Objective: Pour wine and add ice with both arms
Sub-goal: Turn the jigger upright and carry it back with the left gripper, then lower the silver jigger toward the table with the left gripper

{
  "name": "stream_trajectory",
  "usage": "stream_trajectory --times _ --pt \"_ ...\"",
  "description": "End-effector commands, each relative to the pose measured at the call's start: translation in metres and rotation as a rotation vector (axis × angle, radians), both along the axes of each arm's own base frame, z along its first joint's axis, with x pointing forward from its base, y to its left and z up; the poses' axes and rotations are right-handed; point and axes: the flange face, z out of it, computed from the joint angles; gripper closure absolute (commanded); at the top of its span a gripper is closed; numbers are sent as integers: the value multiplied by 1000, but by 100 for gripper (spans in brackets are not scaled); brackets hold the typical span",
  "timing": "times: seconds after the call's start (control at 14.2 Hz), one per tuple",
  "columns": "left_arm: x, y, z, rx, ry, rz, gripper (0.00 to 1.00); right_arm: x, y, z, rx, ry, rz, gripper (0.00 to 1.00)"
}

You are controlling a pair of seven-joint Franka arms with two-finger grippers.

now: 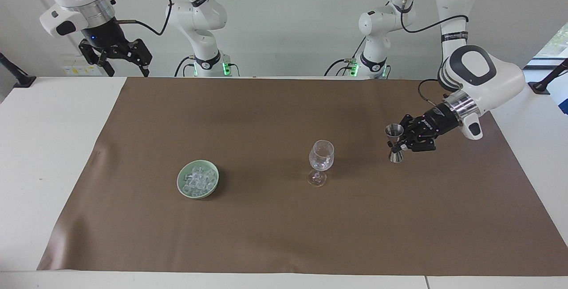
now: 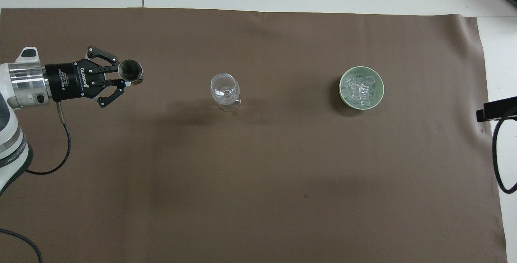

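Observation:
My left gripper (image 1: 399, 145) is shut on the waist of a small metal jigger (image 1: 392, 131), held upright high over the brown mat toward the left arm's end; its base does not touch. In the overhead view the left gripper (image 2: 120, 76) holds the jigger (image 2: 131, 70) beside the stemmed glass (image 2: 225, 87). The clear glass (image 1: 321, 155) stands upright mid-mat. The ice (image 1: 198, 178) lies heaped in a green bowl (image 1: 179, 180), also in the overhead view as ice (image 2: 360, 88) in the bowl (image 2: 340, 87). My right gripper (image 1: 125, 63) waits open, high over the table's edge.
The brown mat (image 1: 266, 227) covers most of the white table (image 1: 49, 156). The two arm bases stand at the robots' edge. A black cable (image 2: 499, 162) hangs at the right arm's end of the table.

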Motion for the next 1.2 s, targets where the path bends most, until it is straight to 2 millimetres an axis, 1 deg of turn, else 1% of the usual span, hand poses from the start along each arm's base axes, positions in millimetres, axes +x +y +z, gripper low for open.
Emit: stream_trajectory --times 0.0,0.07,0.21,0.28,0.49,0.56,0.63,0.71,0.78,0.92,1.06,1.13 --pt "-2 26 -28 -35 88 10 100 -1 0 -1 16 4 27 0" --pt "-1 36 -38 -49 109 21 100 -1 0 -1 16 6 27 0" --pt "-2 47 -46 -64 129 28 100 -1 0 -1 16 4 27 0" --pt "-2 48 -48 -67 135 27 100 -1 0 -1 16 4 27 0" --pt "-2 59 -66 -83 167 36 100 -1 0 -1 16 4 27 0" --pt "-3 73 -88 -102 203 39 100 -1 0 -1 16 4 27 0" --pt "-1 82 -101 -104 222 41 100 -1 0 -1 16 4 27 0" --pt "2 84 -104 -111 226 40 100 -1 0 -1 16 6 27 0" --pt "2 88 -112 -126 238 37 100 -1 0 -1 16 4 27 0" --pt "-2 104 -138 -163 277 53 100 -1 0 -1 16 4 27 0" --pt "-3 106 -142 -171 282 55 100 -1 0 -1 16 4 26 0" --pt "-4 111 -145 -185 287 59 100 -2 -2 -1 16 6 23 0"
